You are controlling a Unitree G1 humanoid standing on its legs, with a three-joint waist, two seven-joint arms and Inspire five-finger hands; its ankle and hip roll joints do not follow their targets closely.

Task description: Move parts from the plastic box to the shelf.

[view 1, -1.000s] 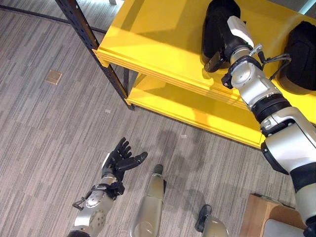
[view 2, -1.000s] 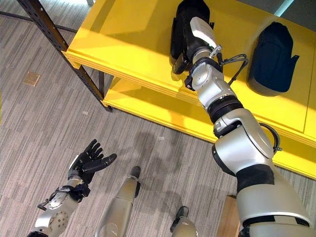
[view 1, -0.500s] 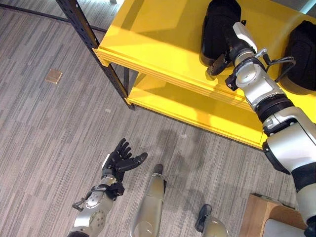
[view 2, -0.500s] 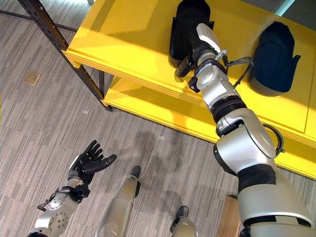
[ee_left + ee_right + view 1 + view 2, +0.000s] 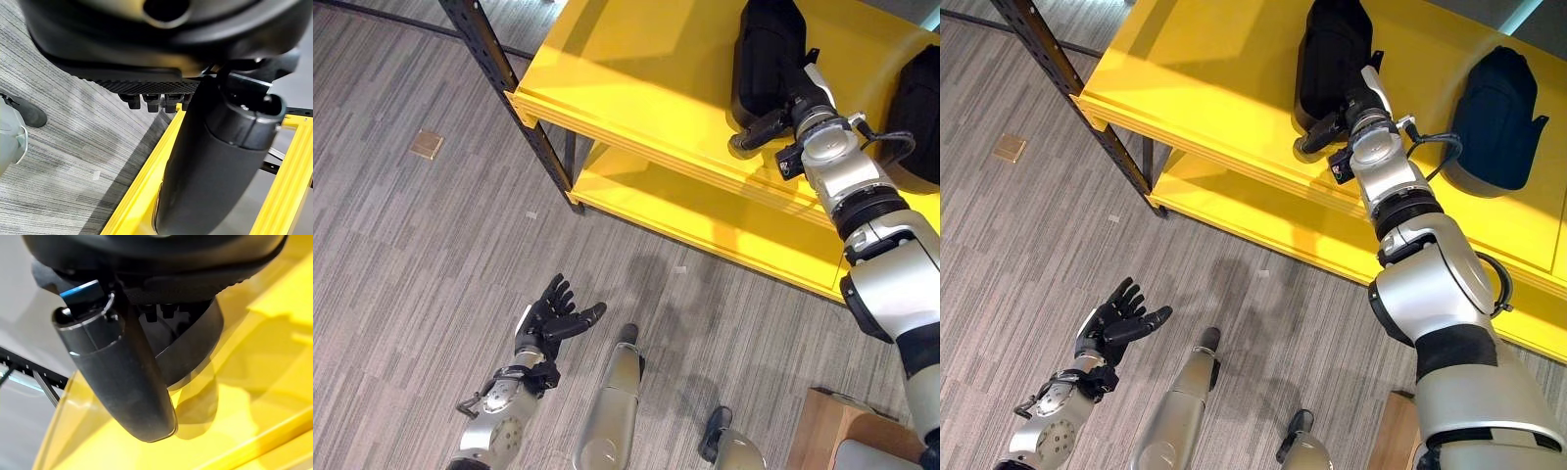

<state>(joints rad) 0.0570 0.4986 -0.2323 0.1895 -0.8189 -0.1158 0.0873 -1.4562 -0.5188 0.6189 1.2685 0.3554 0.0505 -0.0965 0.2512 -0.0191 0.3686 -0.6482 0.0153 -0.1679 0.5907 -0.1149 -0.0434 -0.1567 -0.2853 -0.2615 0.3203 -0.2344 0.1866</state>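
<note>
From the head views, the right hand (image 5: 1356,103) rests against a black part (image 5: 1330,54) lying on the yellow shelf (image 5: 1224,69), thumb out; a second black part (image 5: 1494,108) lies further right. The left hand (image 5: 551,318) hovers open over the floor (image 5: 401,255). At the right wrist, I cannot tell its grip.

Two black moulded parts lie well apart on the yellow shelf's (image 5: 636,69) top level: one (image 5: 766,54) left, another (image 5: 1494,117) right.
</note>
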